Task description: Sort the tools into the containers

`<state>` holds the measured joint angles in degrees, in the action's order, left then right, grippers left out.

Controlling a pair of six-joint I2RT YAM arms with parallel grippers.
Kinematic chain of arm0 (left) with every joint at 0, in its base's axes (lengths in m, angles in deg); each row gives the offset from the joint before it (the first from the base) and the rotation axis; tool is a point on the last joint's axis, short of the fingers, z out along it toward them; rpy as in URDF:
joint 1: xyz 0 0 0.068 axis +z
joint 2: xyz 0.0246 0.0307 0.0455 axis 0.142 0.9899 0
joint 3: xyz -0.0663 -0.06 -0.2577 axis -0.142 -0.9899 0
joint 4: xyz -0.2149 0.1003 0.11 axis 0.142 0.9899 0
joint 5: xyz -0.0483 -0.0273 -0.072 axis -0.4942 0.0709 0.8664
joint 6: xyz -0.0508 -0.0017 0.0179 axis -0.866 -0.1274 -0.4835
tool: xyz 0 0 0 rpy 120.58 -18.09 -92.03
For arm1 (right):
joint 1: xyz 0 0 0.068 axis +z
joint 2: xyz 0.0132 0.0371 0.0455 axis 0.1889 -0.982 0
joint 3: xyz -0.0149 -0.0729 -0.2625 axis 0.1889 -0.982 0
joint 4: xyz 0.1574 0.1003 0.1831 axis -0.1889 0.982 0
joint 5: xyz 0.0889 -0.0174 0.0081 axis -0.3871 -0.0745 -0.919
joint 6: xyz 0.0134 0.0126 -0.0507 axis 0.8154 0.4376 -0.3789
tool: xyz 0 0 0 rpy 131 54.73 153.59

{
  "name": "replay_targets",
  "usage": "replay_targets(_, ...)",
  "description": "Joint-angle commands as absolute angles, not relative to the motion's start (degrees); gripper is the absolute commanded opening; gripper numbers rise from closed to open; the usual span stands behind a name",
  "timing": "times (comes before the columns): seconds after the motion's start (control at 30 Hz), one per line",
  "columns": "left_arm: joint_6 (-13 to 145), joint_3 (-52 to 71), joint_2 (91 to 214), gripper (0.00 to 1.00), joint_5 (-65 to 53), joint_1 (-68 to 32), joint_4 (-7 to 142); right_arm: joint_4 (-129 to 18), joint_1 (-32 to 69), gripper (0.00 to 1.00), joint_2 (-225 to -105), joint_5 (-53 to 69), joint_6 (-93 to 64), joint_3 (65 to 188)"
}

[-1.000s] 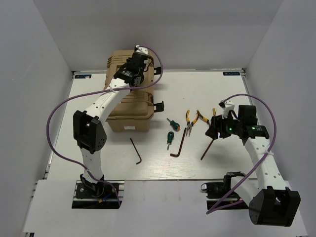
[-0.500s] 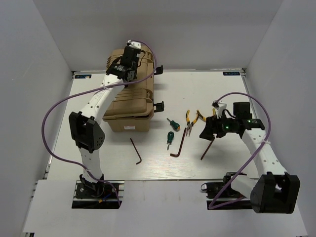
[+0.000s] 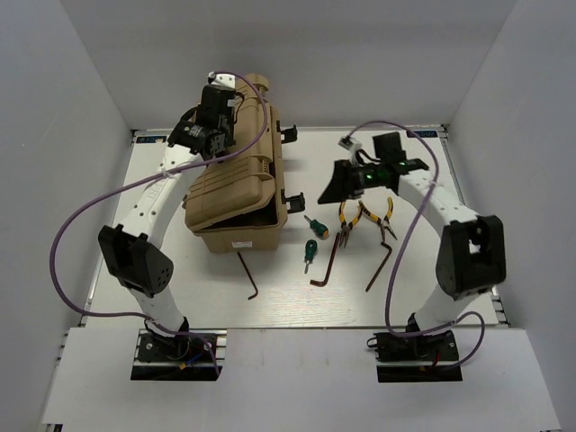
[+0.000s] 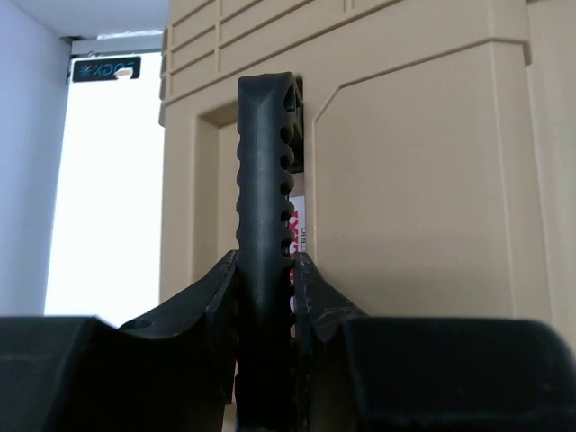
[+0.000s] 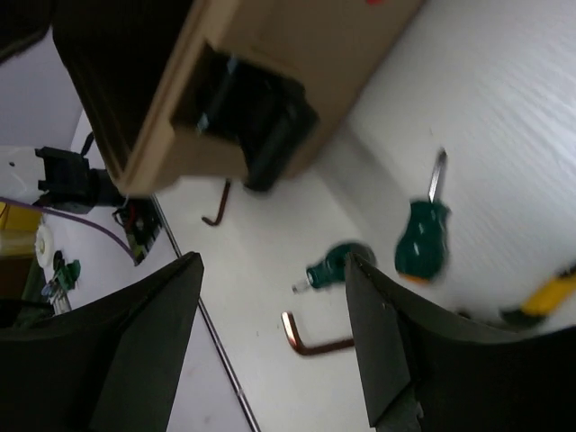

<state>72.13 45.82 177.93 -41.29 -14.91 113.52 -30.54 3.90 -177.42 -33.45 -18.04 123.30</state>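
While the left tool [image 4: 265, 274] clamps the toolbox handle [image 4: 265, 153], lid [image 3: 229, 180] part raised, right tool [image 5: 270, 333] wide open, empty, near the screwdrivers [image 5: 423, 236]

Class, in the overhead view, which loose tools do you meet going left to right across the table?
Lone hex key → green screwdrivers → yellow-handled pliers.

We count one tan ribbed hard-plastic toolbox [image 3: 236, 191], two stubby green-handled screwdrivers [image 3: 312, 222] [image 3: 309, 253], two pairs of yellow-handled pliers [image 3: 346, 219] [image 3: 380, 214], and three thin dark L-shaped hex keys [image 3: 251, 277] [image 3: 326, 265] [image 3: 378, 267].
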Motion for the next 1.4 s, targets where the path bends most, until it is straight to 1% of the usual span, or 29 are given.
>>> replay_targets(0.0, 73.43, 48.65, 167.07, 0.00, -45.36, -14.17, 103.57, -37.27, 9.32, 0.71, -181.97, -33.22, -9.93, 131.79)
replay_targets(0.03, 73.43, 49.34, 167.07, 0.00, -45.36, -14.16, 104.35, -38.14, 9.85, 0.73, -185.55, -32.00, -7.49, 135.11)
replay_targets(0.17, 73.43, 48.74, 167.68, 0.00, -45.36, -13.03, 104.36, -39.56, 12.66, 0.73, -190.33, -29.62, -5.36, 139.01)
replay_targets(0.23, 73.43, 47.60, 167.16, 0.00, -45.36, -13.02, 103.67, -37.99, 13.19, 0.73, -192.35, -28.39, -5.26, 140.41)
replay_targets(0.3, 73.43, 46.98, 167.15, 0.00, -44.75, -11.80, 103.66, -36.40, 14.07, 0.73, -193.76, -25.58, -6.05, 141.21)
replay_targets(0.47, 73.43, 46.45, 167.68, 0.00, -43.07, -11.26, 102.43, -36.39, 14.69, 0.72, -193.68, -23.72, -7.11, 138.49)
replay_targets(0.57, 73.43, 46.45, 168.20, 0.00, -42.46, -10.21, 101.91, -35.87, 15.13, 0.68, -193.50, -24.95, -6.94, 137.78)
replay_targets(0.6, 73.43, 46.45, 168.21, 0.00, -42.46, -10.21, 101.90, -35.95, 15.56, 0.64, -194.02, -25.13, -7.02, 137.61)
replay_targets(0.67, 73.43, 45.83, 168.21, 0.00, -41.84, -9.68, 101.29, -35.43, 15.74, 0.60, -193.76, -24.96, -6.85, 137.87)
replay_targets(0.7, 72.91, 45.22, 167.69, 0.00, -41.23, -9.07, 101.29, -35.08, 16.35, 0.54, -193.94, -25.39, -6.67, 138.04)
replay_targets(0.9, 71.85, 43.46, 167.15, 0.00, -39.56, -8.01, 100.76, -32.27, 18.11, 0.52, -194.47, -26.89, -6.85, 138.92)
replay_targets(0.93, 71.85, 43.46, 167.15, 0.00, -38.95, -8.01, 100.76, -32.00, 18.38, 0.54, -194.12, -26.71, -7.20, 138.49)
replay_targets(1.03, 71.33, 43.46, 167.15, 0.00, -38.41, -7.48, 100.76, -30.95, 19.08, 0.54, -193.42, -26.01, -7.55, 138.14)
replay_targets(1.1, 71.33, 43.46, 166.63, 0.00, -37.89, -6.96, 100.76, -30.77, 19.43, 0.50, -193.24, -24.87, -7.55, 137.96)
replay_targets(1.13, 71.33, 43.46, 166.63, 0.00, -37.89, -6.96, 100.76, -30.60, 19.52, 0.39, -193.15, -24.08, -7.55, 137.96)
replay_targets(1.2, 70.80, 43.46, 166.63, 0.00, -37.89, -6.43, 100.76, -30.51, 19.61, 0.28, -193.59, -23.38, -7.46, 138.13)
replay_targets(1.23, 70.80, 42.94, 166.10, 0.00, -37.89, -6.43, 100.76, -30.59, 19.52, 0.18, -193.59, -23.11, -7.46, 137.96)
replay_targets(1.33, 70.27, 42.41, 165.40, 0.00, -37.89, -5.81, 100.76, -31.12, 19.26, 0.00, -193.41, -22.05, -7.20, 137.70)
replay_targets(1.37, 69.66, 42.41, 164.79, 0.00, -37.89, -5.29, 100.76, -31.30, 19.26, 0.00, -193.06, -21.70, -7.03, 137.61)
